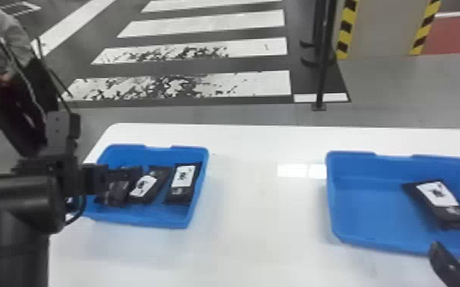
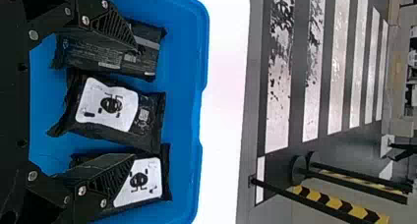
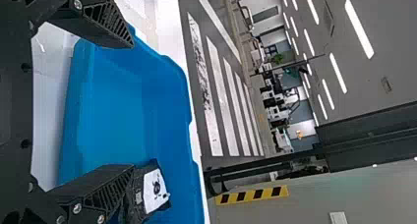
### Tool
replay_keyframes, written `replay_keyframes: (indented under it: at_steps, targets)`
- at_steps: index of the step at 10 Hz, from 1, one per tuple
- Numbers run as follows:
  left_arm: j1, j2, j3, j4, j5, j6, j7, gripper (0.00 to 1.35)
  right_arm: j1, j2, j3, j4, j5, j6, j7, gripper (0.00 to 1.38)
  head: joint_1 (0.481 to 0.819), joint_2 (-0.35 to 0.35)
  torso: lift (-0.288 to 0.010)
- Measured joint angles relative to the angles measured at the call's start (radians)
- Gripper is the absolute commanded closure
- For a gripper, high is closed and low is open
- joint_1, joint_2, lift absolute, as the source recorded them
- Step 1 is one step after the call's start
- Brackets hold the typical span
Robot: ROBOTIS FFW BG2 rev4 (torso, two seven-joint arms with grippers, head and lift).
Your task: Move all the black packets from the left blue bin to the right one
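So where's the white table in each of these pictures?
Head view: white table, under left blue bin and right blue bin.
Left wrist view: white table, between left blue bin and grey floor.
Right wrist view: white table, alongside right blue bin.
Shared landmark: white floor stripes beyond it.

Print marks the white labels [image 2: 93,98] on the black packets [image 2: 156,106] — none of it legible.

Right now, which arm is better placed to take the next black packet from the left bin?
Probably the left: its open tool is at the left bin, where three black packets lie. The right tool is across the table, at the right bin.
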Motion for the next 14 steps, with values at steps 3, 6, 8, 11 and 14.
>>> replay_keyframes:
  at_steps: [3, 6, 8, 11, 14]
  targets:
    - [-0.026, 0.008, -0.033, 0.053, 0.000, 0.017, 0.000, 0.28, -0.002, 0.000, 0.000, 0.006, -0.003, 0.006, 0.002, 0.17, 0.695, 0.191, -0.150]
    - [-0.079, 0.010, -0.100, 0.169, 0.082, 0.017, -0.004, 0.30, -0.005, 0.000, 0.002, 0.011, -0.004, 0.012, 0.003, 0.17, 0.695, 0.120, -0.150]
    - [-0.108, 0.009, -0.129, 0.269, 0.149, 0.000, -0.012, 0.30, -0.005, 0.000, 0.002, 0.013, -0.005, 0.015, 0.004, 0.17, 0.695, 0.086, -0.150]
    - [-0.146, 0.006, -0.166, 0.371, 0.164, -0.018, -0.012, 0.30, -0.005, 0.000, 0.002, 0.019, -0.011, 0.019, 0.005, 0.17, 0.695, 0.056, -0.150]
    - [-0.222, -0.009, -0.164, 0.571, 0.154, -0.106, 0.005, 0.65, -0.011, 0.000, 0.007, 0.030, -0.016, 0.027, 0.006, 0.17, 0.695, 0.064, -0.150]
